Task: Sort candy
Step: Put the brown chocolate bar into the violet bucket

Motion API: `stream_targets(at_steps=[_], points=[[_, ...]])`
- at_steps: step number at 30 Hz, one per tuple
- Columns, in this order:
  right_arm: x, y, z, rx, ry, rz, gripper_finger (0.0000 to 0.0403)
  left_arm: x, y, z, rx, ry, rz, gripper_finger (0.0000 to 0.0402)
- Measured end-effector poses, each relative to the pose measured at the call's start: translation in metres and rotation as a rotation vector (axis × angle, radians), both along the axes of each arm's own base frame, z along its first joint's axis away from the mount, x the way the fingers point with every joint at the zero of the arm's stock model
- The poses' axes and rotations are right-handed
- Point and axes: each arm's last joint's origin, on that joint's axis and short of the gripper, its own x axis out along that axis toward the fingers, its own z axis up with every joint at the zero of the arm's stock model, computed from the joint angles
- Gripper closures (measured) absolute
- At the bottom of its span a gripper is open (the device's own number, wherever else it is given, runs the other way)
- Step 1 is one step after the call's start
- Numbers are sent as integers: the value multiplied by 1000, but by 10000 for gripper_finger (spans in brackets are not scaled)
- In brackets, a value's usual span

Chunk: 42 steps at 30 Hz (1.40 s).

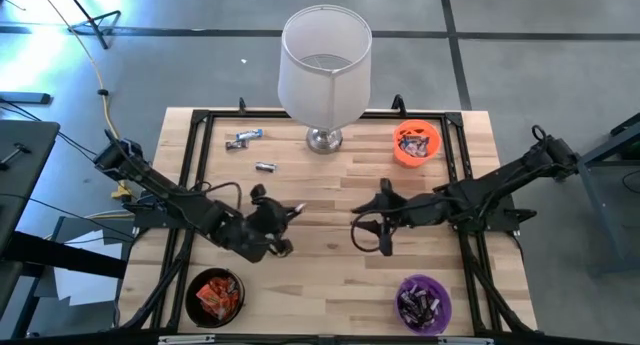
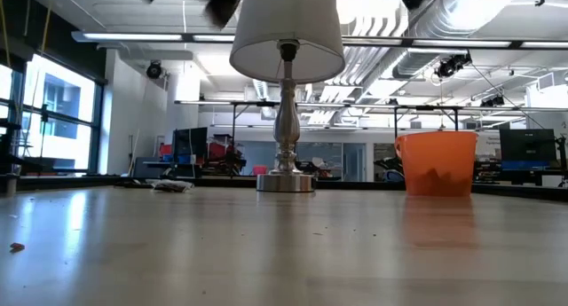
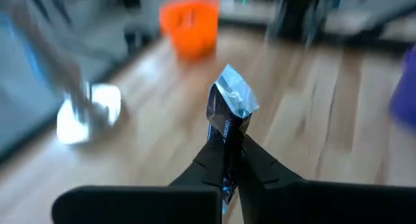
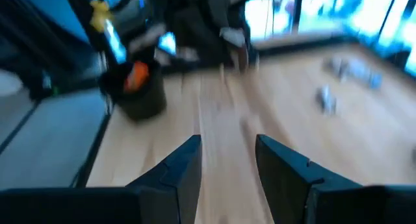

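Note:
My left gripper (image 3: 227, 156) is shut on one dark candy bar (image 3: 231, 104) with a silvery-blue end and hovers over the table's middle (image 1: 290, 215). My right gripper (image 4: 227, 156) is open and holds nothing; it hangs right of centre (image 1: 365, 233), facing the left one. Two or three silvery candies lie flat on the far left of the table (image 1: 243, 137), (image 1: 265, 167), also seen in the right wrist view (image 4: 325, 97). The black bowl (image 1: 214, 295) holds orange-red candies, the purple bowl (image 1: 424, 303) dark and silvery ones, and the orange bowl (image 1: 416, 143) mixed ones. My left gripper pinches the candy bar between its two fingers (image 3: 260, 165), on the wrapper's lower half (image 3: 227, 136). The crimped free end (image 3: 234, 94) sticks out beyond the fingertips. The bar is lifted clear of the table.
A table lamp with a white shade (image 1: 322, 55) stands on its metal base (image 1: 322, 139) at the far middle. A black frame (image 1: 195, 165) runs round the tabletop. Bare wood lies between the two grippers and along the near middle (image 1: 320, 285).

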Motion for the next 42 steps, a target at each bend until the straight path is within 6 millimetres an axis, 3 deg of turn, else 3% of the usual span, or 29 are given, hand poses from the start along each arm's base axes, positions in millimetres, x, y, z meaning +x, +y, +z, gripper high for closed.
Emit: stream_targets(at_steps=[5,14,23,33,42], points=[[16,5,9,-94,-176,8,265,15,-8,23,102,-157,-61,400],[40,15,5,-217,-345,30,265,32,-18,14,165,-182,-102,401],[51,14,-6,-241,-343,20,265,35,-20,20,146,-251,-98,401],[54,9,-4,-266,-362,27,265,50,-29,7,152,-274,-155,401],[56,6,-3,-212,-383,103,265,55,-27,7,220,-270,-169,401]])
